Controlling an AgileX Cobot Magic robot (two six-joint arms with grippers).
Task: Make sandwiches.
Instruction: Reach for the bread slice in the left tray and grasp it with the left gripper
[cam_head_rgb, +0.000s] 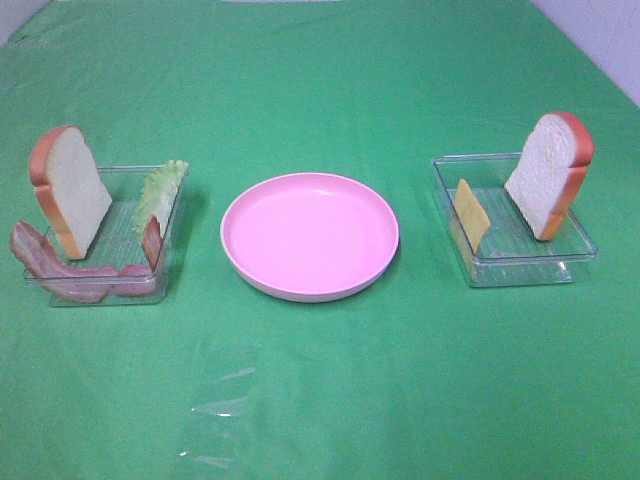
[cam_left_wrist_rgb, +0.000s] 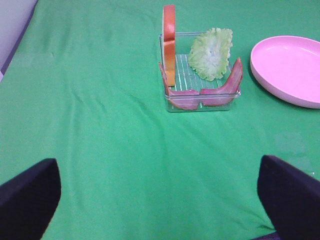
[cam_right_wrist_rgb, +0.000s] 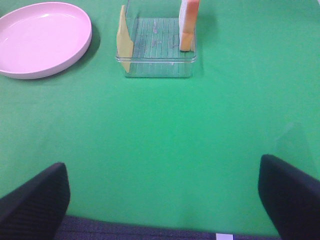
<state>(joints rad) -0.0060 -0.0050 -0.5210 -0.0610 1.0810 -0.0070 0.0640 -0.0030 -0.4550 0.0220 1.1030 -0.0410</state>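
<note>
Exterior high view is showing a green cloth (cam_head_rgb: 100, 400) covering the whole tabletop (cam_head_rgb: 320, 400), lying slightly rippled, with a pale strip of room (cam_head_rgb: 610, 40) showing past its far corners. A pink plate (cam_head_rgb: 310, 237) is sitting in the middle, between two clear trays. Sandwich parts are sitting unstacked: the left tray (cam_head_rgb: 125, 172) is carrying an upright bread slice (cam_head_rgb: 72, 190), lettuce (cam_head_rgb: 160, 192) and bacon (cam_head_rgb: 60, 270); the right tray (cam_head_rgb: 520, 270) is carrying cheese (cam_head_rgb: 472, 212) and a second bread slice (cam_head_rgb: 548, 172). Left pincer (cam_left_wrist_rgb: 157, 165) and right pincer (cam_right_wrist_rgb: 162, 165) are hovering over bare cloth, spread wide open, gripping nothing.

Staged lab setup: green cloth (cam_head_rgb: 320, 400), toy bread (cam_head_rgb: 75, 190)
</note>
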